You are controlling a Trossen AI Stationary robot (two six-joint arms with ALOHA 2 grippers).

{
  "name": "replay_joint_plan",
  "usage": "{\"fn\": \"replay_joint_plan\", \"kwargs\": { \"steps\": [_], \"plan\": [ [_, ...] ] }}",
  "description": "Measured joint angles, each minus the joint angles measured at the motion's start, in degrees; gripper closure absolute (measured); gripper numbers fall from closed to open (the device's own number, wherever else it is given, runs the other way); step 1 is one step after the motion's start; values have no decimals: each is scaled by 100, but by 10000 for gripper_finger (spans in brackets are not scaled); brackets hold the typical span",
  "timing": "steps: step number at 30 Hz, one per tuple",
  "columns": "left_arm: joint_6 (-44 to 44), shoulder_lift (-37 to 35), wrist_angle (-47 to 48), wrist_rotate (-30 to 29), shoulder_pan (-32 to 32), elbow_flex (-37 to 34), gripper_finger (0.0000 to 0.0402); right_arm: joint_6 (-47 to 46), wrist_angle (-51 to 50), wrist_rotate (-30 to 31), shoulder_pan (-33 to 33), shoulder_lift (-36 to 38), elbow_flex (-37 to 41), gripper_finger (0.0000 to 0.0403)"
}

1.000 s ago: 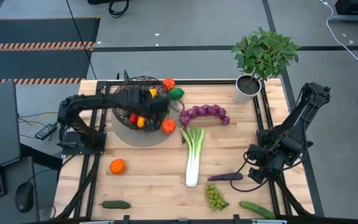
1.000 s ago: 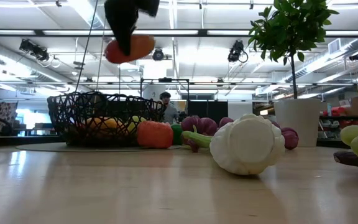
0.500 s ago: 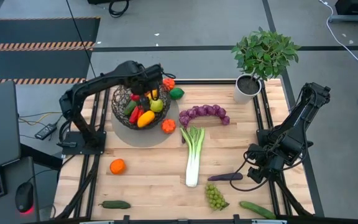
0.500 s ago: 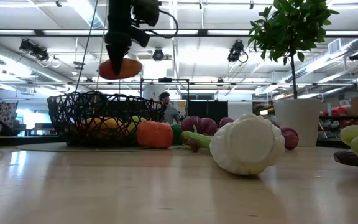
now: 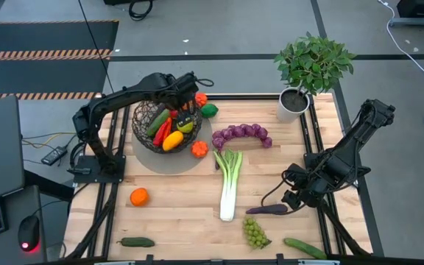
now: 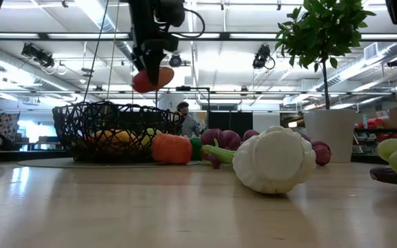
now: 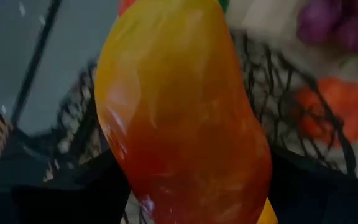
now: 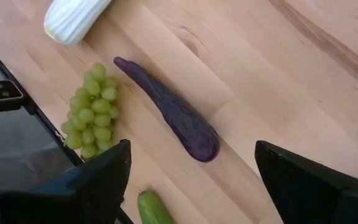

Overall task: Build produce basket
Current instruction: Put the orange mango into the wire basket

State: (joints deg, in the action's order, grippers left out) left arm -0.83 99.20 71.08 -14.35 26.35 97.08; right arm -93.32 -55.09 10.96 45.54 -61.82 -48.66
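Observation:
My left gripper [image 6: 152, 69] hangs over the far right part of the dark wire basket [image 5: 140, 121], shut on a red-and-yellow mango [image 6: 151, 79] that fills the left wrist view [image 7: 179, 112]. Inside the basket lie a cucumber [image 5: 157, 121], a red pepper [image 5: 163, 133] and yellow fruit [image 5: 174, 140]. My right gripper [image 5: 294, 193] stands open above the table's right side. Just below its fingers a purple aubergine [image 8: 173, 115] lies flat on the wood, with green grapes [image 8: 91, 112] beside it. My left gripper pinches the mango between its two fingers [image 7: 79, 193], one on each long side [image 7: 120, 180]. It comes from above, pointing steeply down. The mango hangs below the fingers, lifted clear above the basket's rim [image 6: 116, 110].
On the wood lie a leek [image 5: 229, 184], purple grapes [image 5: 241, 134], an orange pepper [image 5: 199, 149], a green pepper [image 5: 209, 110], an orange [image 5: 138, 196] and two cucumbers [image 5: 136, 241] [image 5: 305, 248]. A potted plant [image 5: 311, 66] stands at the far right corner.
My left gripper has carried the mango from over the basket's middle toward the table's far edge and a little down, rolling its wrist somewhat; the mango stays in the hold. My right gripper has shifted slightly toward the table's left, over the aubergine.

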Motion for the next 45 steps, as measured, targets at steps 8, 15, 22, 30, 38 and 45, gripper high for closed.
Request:
{"fn": "replay_joint_plan", "kwargs": {
  "steps": [8, 15, 22, 30, 38, 45],
  "plan": [
    [-292, -7, 133, -13, -92, 0, 85, 42, -2, -159, -26, 0, 0, 58],
    [-23, -9, -615, -13, -121, 0, 85, 187, -4, -464, -26, 0, 2, 58],
    [20, -9, -843, -15, -153, 2, 85, 140, 12, -467, -20, 0, 2, 58],
    [19, -11, -995, -13, -158, 2, 85, 138, 19, -399, -20, 0, 2, 58],
    [19, -20, -1471, -14, -158, 9, 85, -56, 24, -463, -20, 0, 2, 58],
    [115, -20, -983, -11, -182, 9, 85, 39, 27, -466, -20, 0, 2, 58]
  ]
}}
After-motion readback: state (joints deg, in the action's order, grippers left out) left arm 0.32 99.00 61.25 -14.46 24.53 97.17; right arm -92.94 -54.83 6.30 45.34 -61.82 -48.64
